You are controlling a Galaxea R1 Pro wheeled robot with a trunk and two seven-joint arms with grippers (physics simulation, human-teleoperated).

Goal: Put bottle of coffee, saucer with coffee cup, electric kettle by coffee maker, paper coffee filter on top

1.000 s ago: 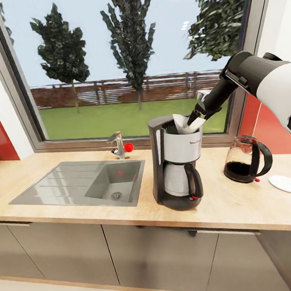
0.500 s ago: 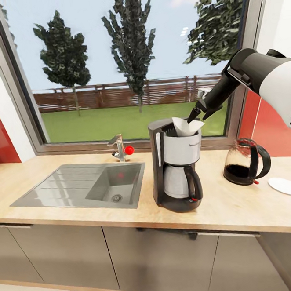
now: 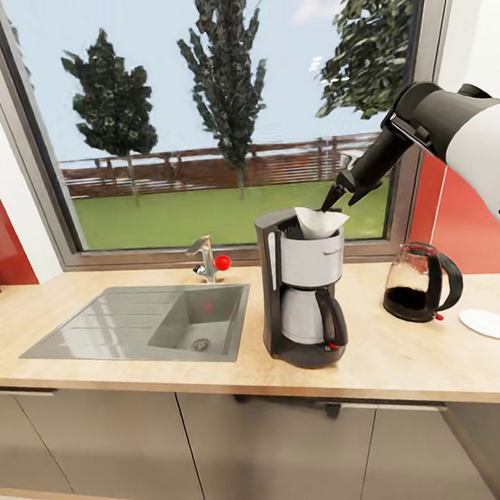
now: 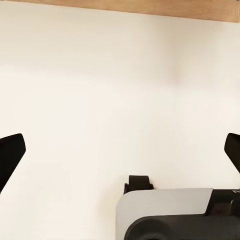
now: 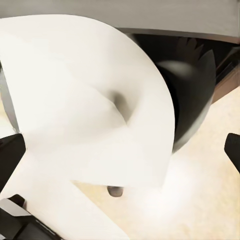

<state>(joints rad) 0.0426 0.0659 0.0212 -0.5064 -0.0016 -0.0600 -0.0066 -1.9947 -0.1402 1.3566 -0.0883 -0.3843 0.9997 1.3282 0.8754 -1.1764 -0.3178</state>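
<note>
Beyond the countertop (image 3: 411, 357) we see a window. Our right gripper (image 3: 334, 194) hangs spread apart just above the paper filter (image 3: 317, 221), which rests on the coffee maker (image 3: 302, 287). Our left gripper (image 4: 120, 150) is spread wide too.

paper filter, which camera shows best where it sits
The head view: the paper filter sits whole in the top of the coffee maker. The right wrist view shows it too close to place; the left wrist view faces a blank surface.

bare countertop (image 3: 411, 357) before coffee maker (image 3: 303, 291), kettle (image 3: 419, 281) close beside, saucer (image 3: 490, 324) beyond
</note>
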